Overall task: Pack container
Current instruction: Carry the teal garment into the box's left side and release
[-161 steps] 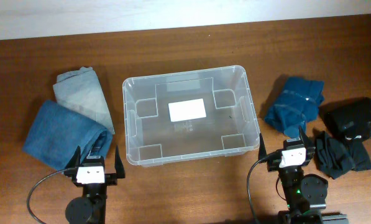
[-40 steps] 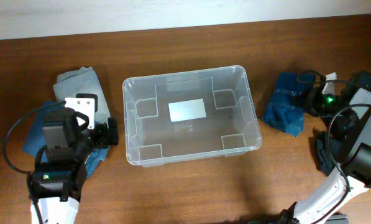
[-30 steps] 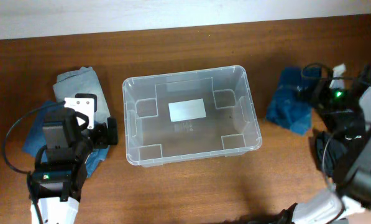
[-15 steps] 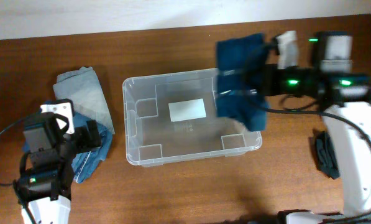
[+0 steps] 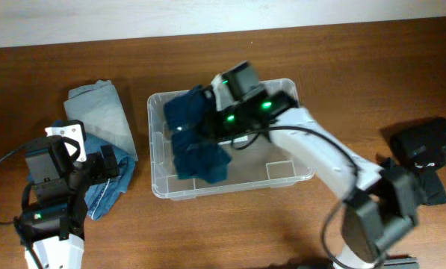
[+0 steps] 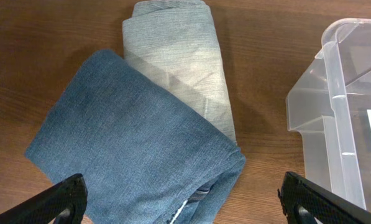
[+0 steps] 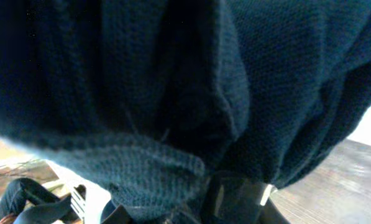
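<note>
Dark wooden desk [image 5: 230, 232] runs up to a pale wall at the far edge. The container [image 5: 157, 187] sits upright in the middle of it, one long side toward me. Left of it lie folded blue jeans [image 6: 129, 149], with a paler denim piece [image 6: 179, 68] just beyond and touching them. Well off to the right is a heap of black clothes [image 5: 424, 161].

My right claw [image 7: 194, 202] is out over the left half of the container with a dark blue jumper [image 5: 196, 146] hanging from it. The knit still hangs from the raised claw, so I judge it is not yet lying on the container's floor. The wrist view is almost all wool and I cannot see the fingers themselves, but the way the cloth hangs suggests they are clamped on it. My left claw [image 6: 185, 205] is spread wide above the jeans, gripping nothing, with the container's left wall just to its right.

The container looks light and thin-walled. I expect it to be stiff at the rolled rim, to flex in the sides, and to skate on the wood if the jumper or an arm drags on it. To steady it I would pinch the rim near a corner, where the moulded steps brace it, not mid-wall.
</note>
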Controlling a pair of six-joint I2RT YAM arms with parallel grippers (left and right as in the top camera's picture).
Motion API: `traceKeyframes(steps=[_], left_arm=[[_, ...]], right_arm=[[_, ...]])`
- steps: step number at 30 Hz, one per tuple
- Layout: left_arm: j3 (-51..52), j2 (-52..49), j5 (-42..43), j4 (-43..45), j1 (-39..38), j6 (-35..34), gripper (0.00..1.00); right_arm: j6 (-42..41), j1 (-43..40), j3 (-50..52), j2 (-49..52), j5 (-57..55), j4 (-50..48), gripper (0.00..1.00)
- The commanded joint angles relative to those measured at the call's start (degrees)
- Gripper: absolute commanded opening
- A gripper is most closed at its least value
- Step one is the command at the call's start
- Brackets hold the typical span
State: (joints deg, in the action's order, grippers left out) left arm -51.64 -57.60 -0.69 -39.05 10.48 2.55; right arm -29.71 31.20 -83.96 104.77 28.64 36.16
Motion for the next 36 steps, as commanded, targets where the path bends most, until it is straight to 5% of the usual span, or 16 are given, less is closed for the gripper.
traceKeyframes(steps=[1,6,8,10,11,18,25,30,36], left_arm=[[-1.18,-0.83,-0.17,-0.09,0.35,-0.59,1.0],[-1.18,-1.38,-0.17,-0.09,0.35,-0.59,0.99],[-1.18,-1.55,-0.17,-0.09,0.35,-0.59,0.99],[-1.18,-1.7,-0.17,-0.07,0.35,-0.59,0.99],[-1.18,-1.7,-0.17,-0.07,0.35,-0.59,0.99],[-1.18,-1.7,-0.2,-0.09,0.35,-0.59,0.99],[-1.18,-1.7,-0.2,-0.02,0.35,-0.57,0.99],[-1.18,-1.7,-0.17,0.0,0.35,-0.59,0.99],[-1.18,-1.7,-0.17,0.07,0.35,-0.59,0.99]], right_arm=[[-6.78,2.19,0.13,3.58,-2.27,-2.97,0.23],[-6.82,2.51,0.15,8.22,-3.37,-5.4,0.23],[-5.97,2.47,0.15,9.11,-4.33,-5.57,0.32],[-3.21,2.49,0.15,9.55,-4.35,-5.55,0.63],[-2.29,2.49,0.15,9.55,-4.33,-5.55,0.99],[2.34,1.2,-0.11,5.44,-6.54,-3.45,0.98],[8.15,-6.99,-1.95,-11.37,-16.87,6.29,0.98],[8.33,-22.51,-1.92,-22.64,-24.17,14.88,0.98],[10.03,-49.9,-0.76,-23.47,-20.65,21.99,0.98]])
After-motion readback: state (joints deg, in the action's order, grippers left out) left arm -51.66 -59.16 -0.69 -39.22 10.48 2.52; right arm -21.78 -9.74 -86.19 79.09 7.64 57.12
